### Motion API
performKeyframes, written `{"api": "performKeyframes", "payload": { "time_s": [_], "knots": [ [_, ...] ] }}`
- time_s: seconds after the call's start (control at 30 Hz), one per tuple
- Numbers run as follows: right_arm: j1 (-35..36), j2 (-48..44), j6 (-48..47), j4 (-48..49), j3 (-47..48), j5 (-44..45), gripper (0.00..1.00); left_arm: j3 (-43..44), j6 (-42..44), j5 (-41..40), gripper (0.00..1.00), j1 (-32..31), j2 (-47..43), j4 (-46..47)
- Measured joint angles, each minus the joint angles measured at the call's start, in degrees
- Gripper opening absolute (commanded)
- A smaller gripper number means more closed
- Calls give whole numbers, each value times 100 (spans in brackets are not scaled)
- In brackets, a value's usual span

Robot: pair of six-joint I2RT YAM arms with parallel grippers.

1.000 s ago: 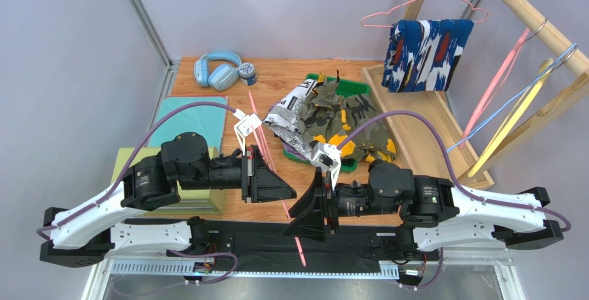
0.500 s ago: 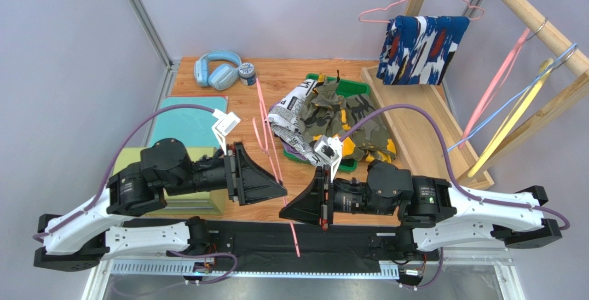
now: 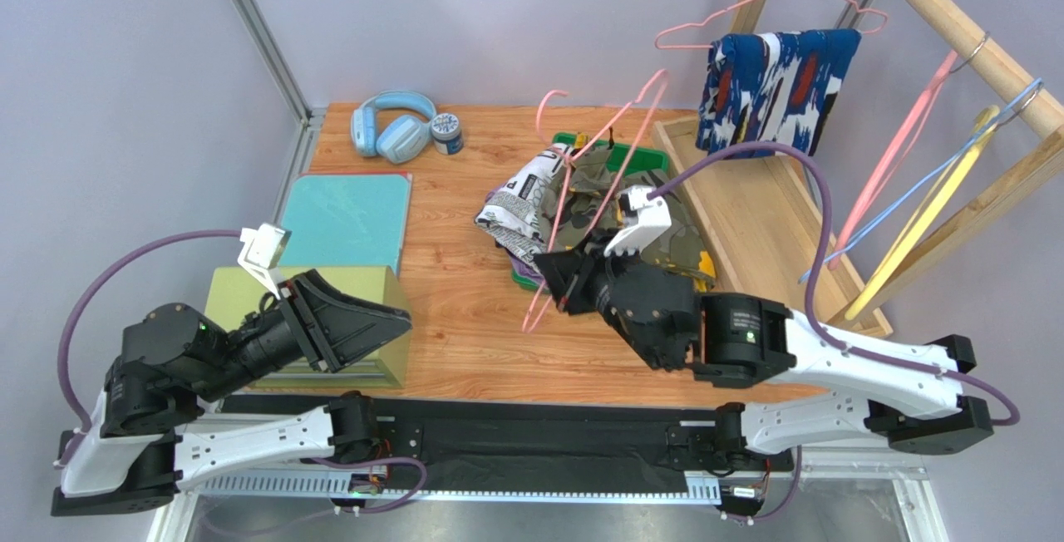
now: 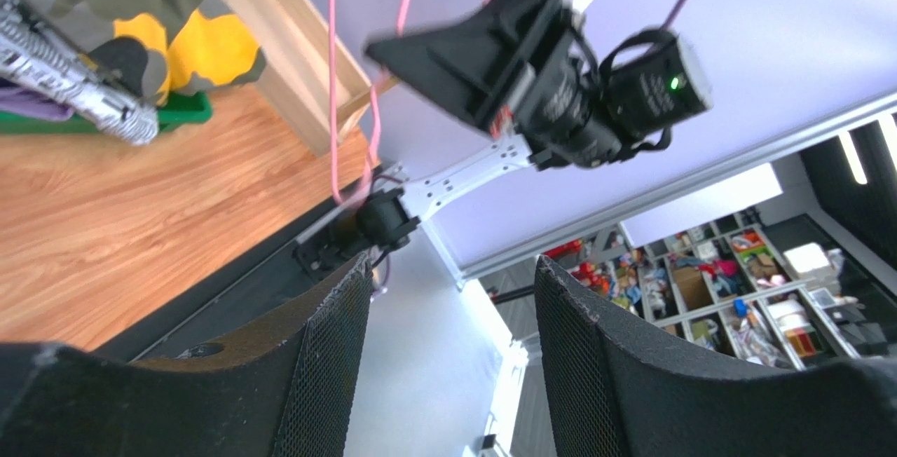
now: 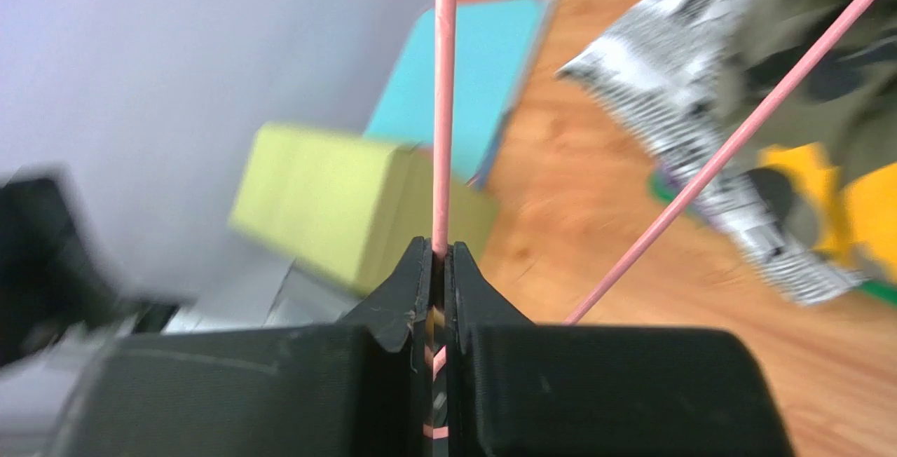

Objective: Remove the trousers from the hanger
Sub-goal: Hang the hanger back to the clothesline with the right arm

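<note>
My right gripper (image 3: 550, 278) is shut on the wire of an empty pink hanger (image 3: 600, 193) and holds it tilted above the table. The right wrist view shows the wire (image 5: 444, 110) pinched between the jaws of the gripper (image 5: 440, 257). My left gripper (image 3: 397, 318) stands open and empty over the olive box; in its own view the gripper (image 4: 453, 268) frames only background. Blue-white-red trousers (image 3: 777, 87) hang on another pink hanger at the rack. Newsprint trousers (image 3: 518, 205) and camouflage trousers (image 3: 625, 212) lie heaped at the table's middle.
Blue headphones (image 3: 391, 126) and a small tin (image 3: 446, 132) sit at the back left. A teal mat (image 3: 346, 218) and an olive box (image 3: 237, 287) lie on the left. A wooden rack (image 3: 962, 31) with coloured hangers (image 3: 924, 205) stands on the right, above a wooden tray (image 3: 749, 230).
My left gripper opened, let go of the pink hanger and drew back left over the olive box. My right gripper shut on the hanger and swung it up and away over the heap.
</note>
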Motion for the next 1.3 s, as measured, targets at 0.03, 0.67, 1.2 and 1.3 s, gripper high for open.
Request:
{"api": "performKeyframes", "payload": {
  "time_s": [0.03,0.67,1.2,1.3],
  "knots": [
    [-173,92,4,-42,46,208,0,-17,-17,-4,64,0,17,-57],
    [-4929,337,-125,-411,1244,-120,0,-284,-212,369,63,0,275,-413],
    [-7410,994,920,-376,1810,-1639,0,-354,-334,450,63,0,254,-415],
    [-7528,1161,1058,-337,2006,-1797,0,-350,-337,457,62,0,256,-415]
  ]
}}
